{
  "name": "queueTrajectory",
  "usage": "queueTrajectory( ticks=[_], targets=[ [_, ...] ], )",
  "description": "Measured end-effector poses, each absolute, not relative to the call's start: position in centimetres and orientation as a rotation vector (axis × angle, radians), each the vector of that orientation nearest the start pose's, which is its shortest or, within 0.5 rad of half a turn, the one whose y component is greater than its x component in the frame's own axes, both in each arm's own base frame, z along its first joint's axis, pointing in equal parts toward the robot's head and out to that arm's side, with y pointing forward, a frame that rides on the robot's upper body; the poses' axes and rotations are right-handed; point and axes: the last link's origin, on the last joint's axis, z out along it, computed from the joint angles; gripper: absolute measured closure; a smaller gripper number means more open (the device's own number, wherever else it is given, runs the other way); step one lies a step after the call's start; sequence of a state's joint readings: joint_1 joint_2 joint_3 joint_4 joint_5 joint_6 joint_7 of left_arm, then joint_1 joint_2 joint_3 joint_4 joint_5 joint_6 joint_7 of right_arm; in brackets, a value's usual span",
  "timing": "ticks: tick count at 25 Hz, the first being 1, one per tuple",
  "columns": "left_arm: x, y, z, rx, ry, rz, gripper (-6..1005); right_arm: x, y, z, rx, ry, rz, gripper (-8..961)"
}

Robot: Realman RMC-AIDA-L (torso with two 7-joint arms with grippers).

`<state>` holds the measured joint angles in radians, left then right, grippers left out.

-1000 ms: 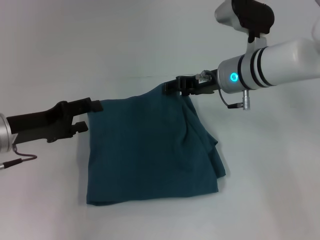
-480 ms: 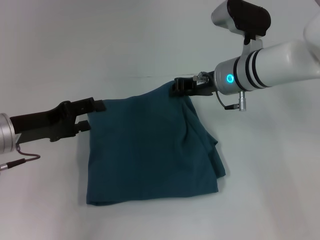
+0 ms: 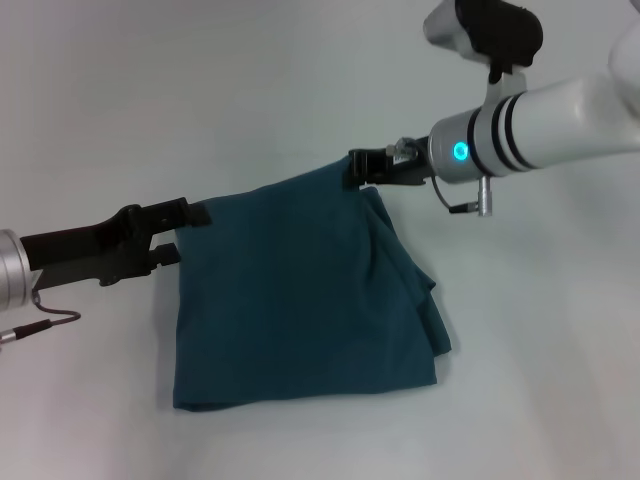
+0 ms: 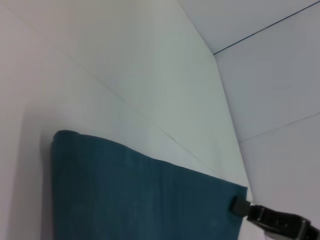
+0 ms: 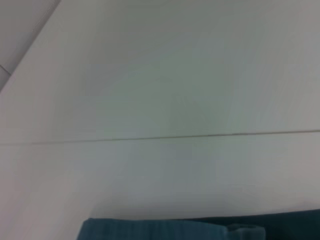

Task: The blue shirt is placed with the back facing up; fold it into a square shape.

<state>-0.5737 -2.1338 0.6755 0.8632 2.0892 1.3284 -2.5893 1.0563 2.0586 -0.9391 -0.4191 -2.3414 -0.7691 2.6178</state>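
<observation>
Head view: left gripper [image 3: 195, 213] and right gripper [image 3: 356, 168] each clamp a far corner of the blue shirt [image 3: 300, 290], lifted off the white table [image 3: 150, 90].
Left wrist view: soft, limp knit sags; corner holds suit it.
Right wrist view: only the shirt's edge.

A plain white worktop [image 3: 300, 90] fills the head view from edge to edge, matte and evenly lit, with soft grey shadows lying on it near the middle and toward the left side. A thin dark seam [image 3: 270, 154] runs across it at the far side, roughly level. In the left wrist view the same pale surface [image 4: 125, 65] shows several fine straight lines [image 4: 260, 32] crossing it at angles, which look like joints between panels, though whether they belong to the worktop or to a wall behind it is hard to tell. The right wrist view shows one faint line [image 5: 160, 136] running across the white surface [image 5: 165, 75].
</observation>
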Motion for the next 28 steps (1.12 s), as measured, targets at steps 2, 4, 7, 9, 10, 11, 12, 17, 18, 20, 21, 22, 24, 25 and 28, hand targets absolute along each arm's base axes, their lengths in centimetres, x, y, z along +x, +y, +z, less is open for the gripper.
queueTrajectory(
  ticks=[2, 4, 7, 9, 10, 11, 12, 17, 18, 20, 21, 22, 24, 25, 28],
  targets=[
    [-24.8, 37.8, 2.0, -1.997, -1.927, -0.824, 144, 16.0, 47.8, -3.9, -2.131, 1.475, 0.322, 918],
    [-24.8, 37.8, 2.0, -1.998, -1.927, -0.823, 144, 15.8, 47.9, -3.2, -2.132, 1.478, 0.332, 934],
    [-24.8, 37.8, 2.0, -1.999, -1.927, -0.823, 143, 15.6, 48.0, -2.8, -2.139, 1.475, 0.335, 934],
    [-24.8, 37.8, 1.9, -1.999, -1.927, -0.824, 143, 15.7, 48.0, -2.8, -2.134, 1.475, 0.331, 933],
    [-24.7, 37.8, 1.9, -1.999, -1.927, -0.824, 144, 15.8, 48.0, -2.8, -2.131, 1.474, 0.327, 933],
    [-24.7, 37.8, 1.9, -2.000, -1.928, -0.824, 144, 15.9, 48.0, -2.8, -2.126, 1.473, 0.319, 933],
    [-24.7, 37.8, 1.9, -2.000, -1.928, -0.824, 144, 15.9, 48.0, -2.8, -2.123, 1.470, 0.309, 933],
    [-24.8, 37.8, 1.9, -1.999, -1.929, -0.824, 144, 15.9, 48.1, -3.3, -2.106, 1.454, 0.264, 932],
    [-24.8, 37.8, 1.9, -1.999, -1.929, -0.824, 144, 15.9, 48.1, -3.3, -2.105, 1.449, 0.261, 932],
    [-24.7, 37.8, 1.8, -2.000, -1.930, -0.824, 143, 15.9, 48.1, -3.4, -2.105, 1.442, 0.257, 932],
    [-24.7, 37.8, 1.8, -2.000, -1.930, -0.824, 143, 15.9, 48.2, -3.5, -2.105, 1.439, 0.254, 932],
    [-24.7, 37.7, 1.8, -1.999, -1.931, -0.824, 143, 15.9, 48.2, -3.6, -2.104, 1.437, 0.251, 926],
    [-24.8, 37.7, 1.8, -1.997, -1.933, -0.823, 143, 16.0, 48.2, -3.8, -2.101, 1.432, 0.241, 913],
    [-24.8, 37.7, 1.8, -1.996, -1.933, -0.823, 143, 16.0, 48.2, -3.9, -2.100, 1.426, 0.235, 906],
    [-24.9, 37.6, 1.8, -1.993, -1.935, -0.823, 143, 16.3, 48.3, -4.1, -2.088, 1.408, 0.205, 887]
  ],
)
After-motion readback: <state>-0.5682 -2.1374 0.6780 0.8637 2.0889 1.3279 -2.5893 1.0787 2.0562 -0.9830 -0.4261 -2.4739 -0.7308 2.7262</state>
